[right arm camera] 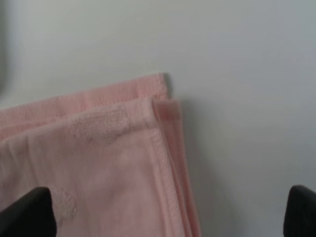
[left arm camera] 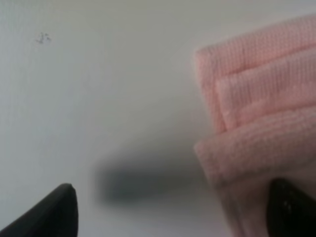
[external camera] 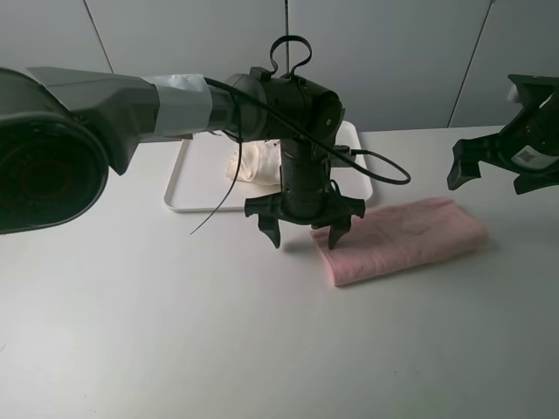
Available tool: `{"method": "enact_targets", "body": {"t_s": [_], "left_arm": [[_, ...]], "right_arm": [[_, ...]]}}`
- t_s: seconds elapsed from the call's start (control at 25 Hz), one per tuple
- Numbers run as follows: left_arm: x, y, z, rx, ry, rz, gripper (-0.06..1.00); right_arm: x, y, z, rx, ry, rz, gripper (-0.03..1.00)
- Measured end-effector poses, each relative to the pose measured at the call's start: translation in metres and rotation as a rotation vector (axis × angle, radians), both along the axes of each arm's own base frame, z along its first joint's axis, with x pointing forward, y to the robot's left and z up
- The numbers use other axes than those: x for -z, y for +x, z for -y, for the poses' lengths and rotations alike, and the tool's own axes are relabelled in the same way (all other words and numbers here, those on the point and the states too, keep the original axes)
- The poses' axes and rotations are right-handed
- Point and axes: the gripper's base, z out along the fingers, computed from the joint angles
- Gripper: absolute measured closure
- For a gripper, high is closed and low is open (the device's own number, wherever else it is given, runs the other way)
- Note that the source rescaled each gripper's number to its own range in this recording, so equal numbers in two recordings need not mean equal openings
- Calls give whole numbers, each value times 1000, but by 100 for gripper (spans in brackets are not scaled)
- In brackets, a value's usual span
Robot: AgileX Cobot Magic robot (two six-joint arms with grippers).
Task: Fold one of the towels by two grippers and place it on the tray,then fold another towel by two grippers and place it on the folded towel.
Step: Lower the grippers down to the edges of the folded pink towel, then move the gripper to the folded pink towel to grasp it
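Note:
A pink towel [external camera: 403, 236] lies folded on the white table, right of centre. A cream towel [external camera: 254, 162] lies folded on the white tray [external camera: 188, 185] at the back, partly hidden by my left arm. My left gripper [external camera: 305, 229] is open and hovers over the pink towel's left end; one fingertip is over the towel edge [left arm camera: 256, 153], the other over bare table. My right gripper [external camera: 502, 170] is open and raised beyond the towel's right end; its view shows that end's folded corner [right arm camera: 123, 163] below.
The grey wall panels stand behind the table. A black cable [external camera: 376, 166] loops from the left arm over the tray's right side.

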Motion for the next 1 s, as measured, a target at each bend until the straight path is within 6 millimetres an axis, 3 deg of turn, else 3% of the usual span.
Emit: {"method": "enact_targets", "body": {"t_s": [0.32, 0.6, 0.84, 1.0], "left_arm": [[8, 1, -3, 17, 50, 0, -3], [10, 0, -1, 16, 22, -38, -3], [11, 1, -1, 63, 22, -41, -3], [11, 1, -1, 123, 30, -33, -3]], "right_arm": [[1, -3, -3, -16, 7, -34, -3], [1, -4, -30, -190, -67, -32, -3], [2, -1, -20, -186, -110, -8, -3], [20, 3, -14, -170, -107, -61, -3]]}}
